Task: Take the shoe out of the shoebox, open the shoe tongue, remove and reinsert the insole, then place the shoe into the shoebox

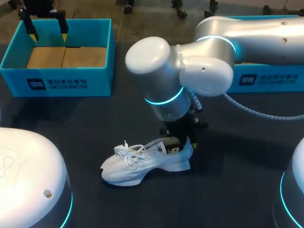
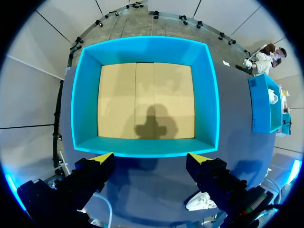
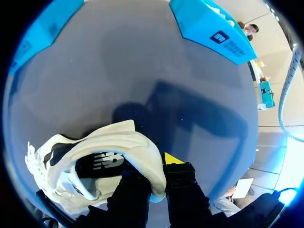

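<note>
We had shoe [image 1: 147,164] out of box [image 1: 57,78], on table [image 1: 237,190]. Right gripper [image 3: 154,175] pinched its heel; left gripper [image 2: 151,159] hung spread over box. Tongue-opening, insole work, reboxing left.

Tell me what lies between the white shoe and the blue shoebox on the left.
Only bare dark table, seen in the head view between the shoebox and the shoe.
</note>
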Motion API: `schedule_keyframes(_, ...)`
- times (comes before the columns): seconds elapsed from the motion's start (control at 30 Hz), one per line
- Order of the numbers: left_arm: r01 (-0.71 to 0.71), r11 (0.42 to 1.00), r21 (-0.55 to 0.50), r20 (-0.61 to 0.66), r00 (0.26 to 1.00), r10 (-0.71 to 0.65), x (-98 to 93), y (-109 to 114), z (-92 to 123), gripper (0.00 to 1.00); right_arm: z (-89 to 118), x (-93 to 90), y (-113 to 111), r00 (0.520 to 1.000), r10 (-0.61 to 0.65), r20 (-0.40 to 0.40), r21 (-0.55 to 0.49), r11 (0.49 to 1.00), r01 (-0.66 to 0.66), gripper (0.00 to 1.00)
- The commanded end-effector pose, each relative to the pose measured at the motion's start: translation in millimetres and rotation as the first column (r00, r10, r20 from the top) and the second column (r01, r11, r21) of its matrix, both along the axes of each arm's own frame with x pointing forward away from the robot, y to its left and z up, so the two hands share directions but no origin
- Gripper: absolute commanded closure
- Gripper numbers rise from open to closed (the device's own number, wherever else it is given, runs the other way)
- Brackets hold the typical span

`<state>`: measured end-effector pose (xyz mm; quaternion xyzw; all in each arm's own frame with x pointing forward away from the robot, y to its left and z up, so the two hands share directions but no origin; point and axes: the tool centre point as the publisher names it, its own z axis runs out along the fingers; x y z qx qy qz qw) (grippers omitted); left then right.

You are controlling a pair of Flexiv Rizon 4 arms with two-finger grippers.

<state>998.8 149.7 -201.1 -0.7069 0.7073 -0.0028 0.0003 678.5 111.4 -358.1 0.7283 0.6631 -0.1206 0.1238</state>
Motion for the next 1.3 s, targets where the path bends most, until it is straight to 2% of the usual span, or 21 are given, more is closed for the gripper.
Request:
schedule_keyframes(0.03, 0.0, 1.0, 0.001, -0.001, 1.0, 0.0, 0.1, 0.2, 0.4, 0.0, -7.3, -7.2, 9.0, 0.952, -0.286, 0.111, -0.17, 0.938, 0.302, 1.0)
schedule_keyframes(0.47, 0.0, 1.0, 0.001, -0.001, 1.0, 0.0, 0.1, 0.2, 0.4, 0.0, -12.0, -15.2, 1.3, 0.932, -0.351, 0.091, -0.134, 0.923, 0.361, 1.0)
schedule_keyframes(0.53, 0.0, 1.0, 0.001, -0.001, 1.0, 0.0, 0.1, 0.2, 0.4, 0.0, -9.1, -16.7, -0.2, 0.928, -0.36, 0.092, -0.123, 0.921, 0.369, 0.1)
schedule_keyframes(0.57, 0.0, 1.0, 0.001, -0.001, 1.0, 0.0, 0.1, 0.2, 0.4, 0.0, -6.2, -17.9, -1.2, 0.93, -0.355, 0.096, -0.1, 0.926, 0.364, 0.0)
schedule_keyframes(0.83, 0.0, 1.0, 0.001, -0.001, 1.0, 0.0, 0.1, 0.2, 0.4, 0.0, 27.9, -24.1, -18.4, 0.925, -0.37, 0.088, 0.036, 0.929, 0.368, 0.0)
schedule_keyframes(0.87, 0.0, 1.0, 0.001, -0.001, 1.0, 0.0, 0.1, 0.2, 0.4, 0.0, 33.6, -23.1, -26.0, 0.921, -0.384, 0.06, 0.098, 0.921, 0.378, 0.0)
schedule_keyframes(0.93, 0.0, 1.0, 0.001, -0.001, 1.0, 0.0, 0.1, 0.2, 0.4, 0.0, 38.7, -22.3, -31.9, 0.919, -0.391, 0.054, 0.108, 0.917, 0.384, 0.0)
schedule_keyframes(0.97, 0.0, 1.0, 0.001, -0.001, 1.0, 0.0, 0.1, 0.2, 0.4, 0.0, 42.5, -21.8, -37.5, 0.927, -0.374, 0.029, 0.177, 0.915, 0.363, 0.0)
schedule_keyframes(1.03, 0.0, 1.0, 0.001, -0.001, 1.0, 0.0, 0.1, 0.2, 0.4, 0.0, 47.3, -20.8, -42.0, 0.924, -0.382, 0.021, 0.197, 0.907, 0.371, 0.0)
schedule_keyframes(1.07, 0.0, 1.0, 0.001, -0.001, 1.0, 0.0, 0.1, 0.2, 0.4, 0.0, 51.8, -20.5, -46.4, 0.932, -0.362, 0.009, 0.256, 0.902, 0.348, 0.0)
schedule_keyframes(1.13, 0.0, 1.0, 0.001, -0.001, 1.0, 0.0, 0.1, 0.2, 0.4, 0.0, 57.8, -19.6, -50.2, 0.931, -0.365, 0.0, 0.272, 0.896, 0.352, 0.0)
schedule_keyframes(1.3, 0.0, 1.0, 0.001, -0.001, 1.0, 0.0, 0.1, 0.2, 0.4, 0.0, 67.1, -14.5, -57.9, 0.961, -0.275, -0.033, 0.362, 0.893, 0.268, 0.0)
